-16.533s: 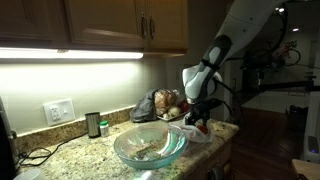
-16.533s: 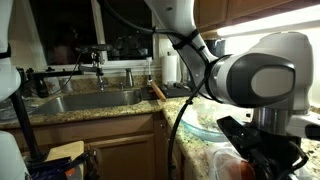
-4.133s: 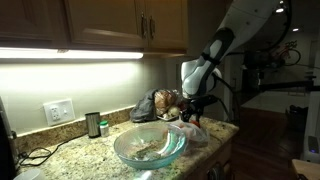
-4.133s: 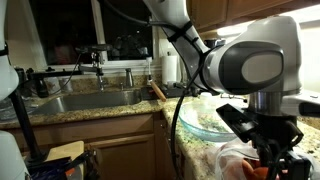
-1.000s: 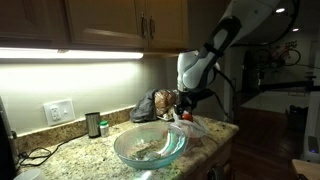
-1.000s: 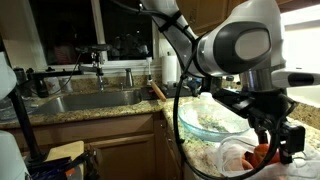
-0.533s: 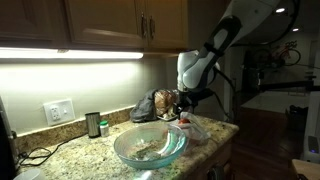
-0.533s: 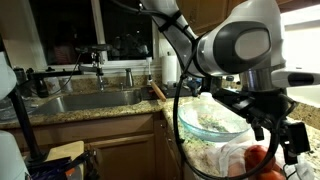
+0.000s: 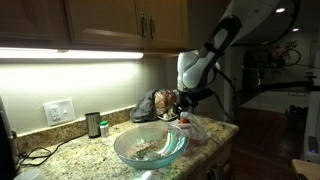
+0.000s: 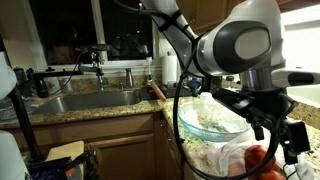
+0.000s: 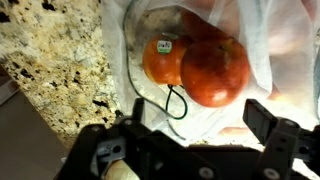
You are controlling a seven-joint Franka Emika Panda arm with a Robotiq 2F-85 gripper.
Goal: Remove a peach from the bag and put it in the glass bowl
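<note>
Worktop [image 11: 50, 70] at left, then the bag [image 11: 268, 40] lying open w/ a stickered peach [image 11: 162, 60] touching a redder peach [image 11: 215, 72] inside. Hand [image 11: 196, 125] hangs above, jaws wide, empty. Fruit prob light, firm, bruisable; plastic slippery, so pinch gently across the round middle

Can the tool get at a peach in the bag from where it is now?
Probably yes: the tool is open right over the bag, whose mouth gapes, and a peach appears uncovered.
</note>
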